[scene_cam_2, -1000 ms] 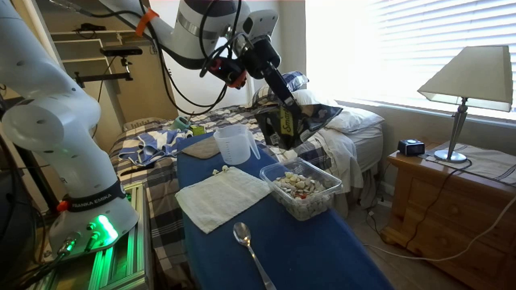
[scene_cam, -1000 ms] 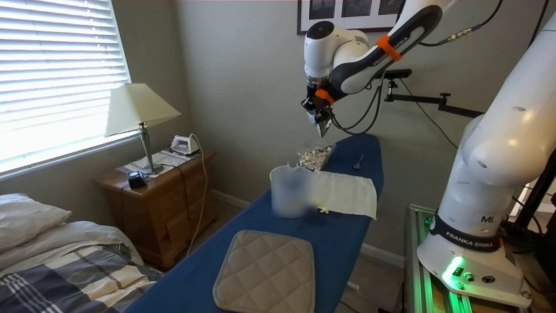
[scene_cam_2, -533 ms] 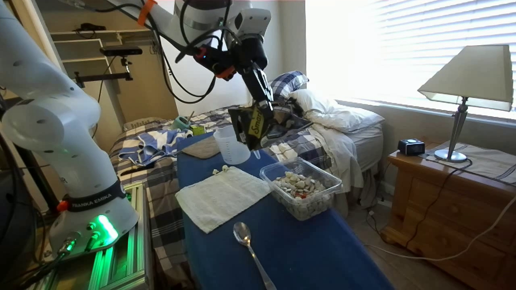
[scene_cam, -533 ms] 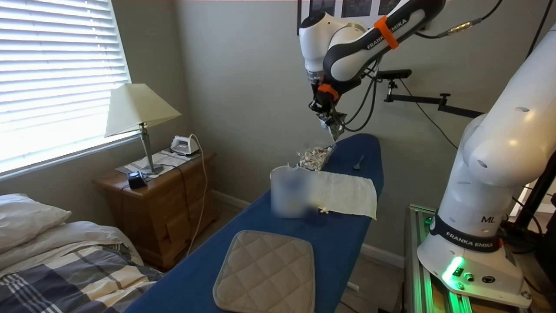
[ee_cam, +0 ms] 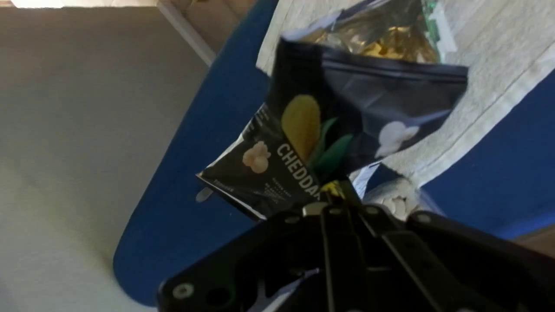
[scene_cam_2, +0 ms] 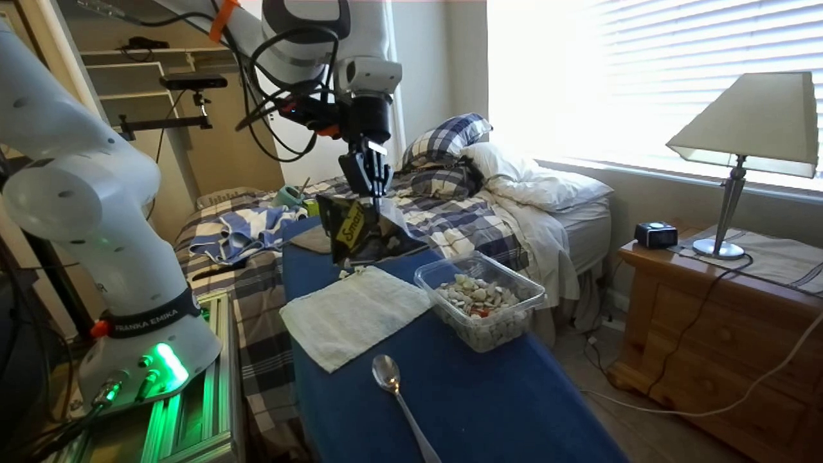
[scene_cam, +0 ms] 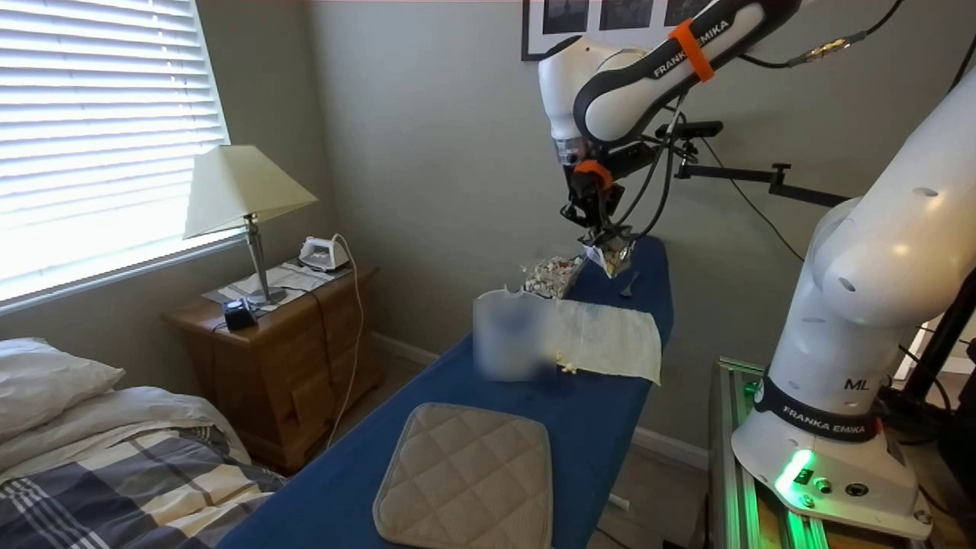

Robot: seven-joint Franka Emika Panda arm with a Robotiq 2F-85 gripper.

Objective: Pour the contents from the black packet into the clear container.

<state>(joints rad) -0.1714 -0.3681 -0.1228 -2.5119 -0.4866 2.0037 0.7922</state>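
Observation:
The black packet carries a yellow label and hangs above the blue board. My gripper is shut on it. In an exterior view the packet shows its silvery open mouth, low over the board's far part, apart from the container. In the wrist view the packet reads "CHEDDAR", and its mouth is open at the top with golden foil or contents inside. The gripper pinches its lower part there. The clear container stands upright on the board, partly blurred. In an exterior view it is mostly hidden behind the packet.
A clear plastic tub of pale pieces stands by the white cloth. A few popcorn bits lie by the container. A spoon lies on the board. A quilted pad lies on the board too.
My gripper has carried the packet lower and sideways, away from the bed and window. It now points more straight down. The packet has come in front of the container in an exterior view.

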